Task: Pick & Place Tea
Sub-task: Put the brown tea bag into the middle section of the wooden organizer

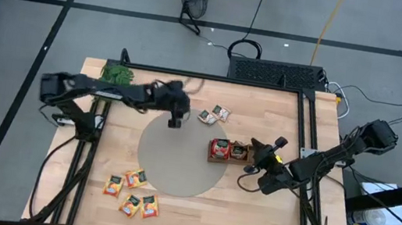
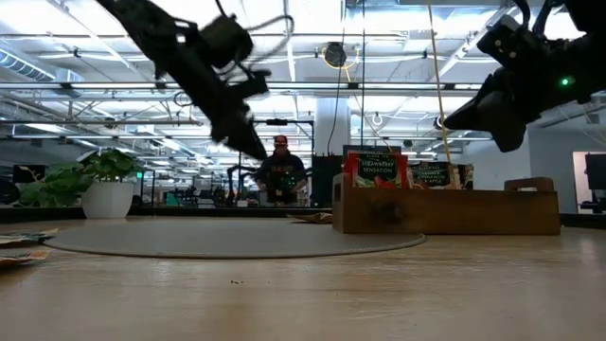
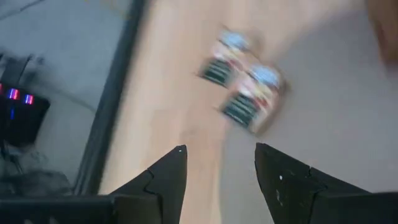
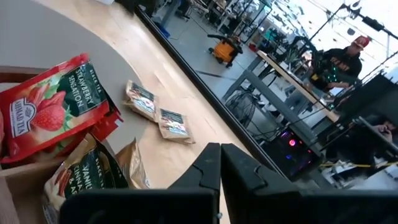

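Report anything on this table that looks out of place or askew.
Nothing is spilled or damaged. Loose tea sachets lie scattered: four orange ones near the front edge, two grey-white ones beyond the wooden tray, where red sachets stand upright.

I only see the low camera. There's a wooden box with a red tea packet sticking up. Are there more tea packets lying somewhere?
Observer: Yes. Two grey-white sachets lie flat by the round mat's edge, beyond the tray, towards the table's back.
Operator: Is the arm on my left near them?
Observer: That's the left gripper. It hangs over the mat's edge beside them, open, and its wrist camera looks right at the pair.
Operator: Any other colours?
Observer: Several orange-yellow sachets lie clustered near the table's front left corner.
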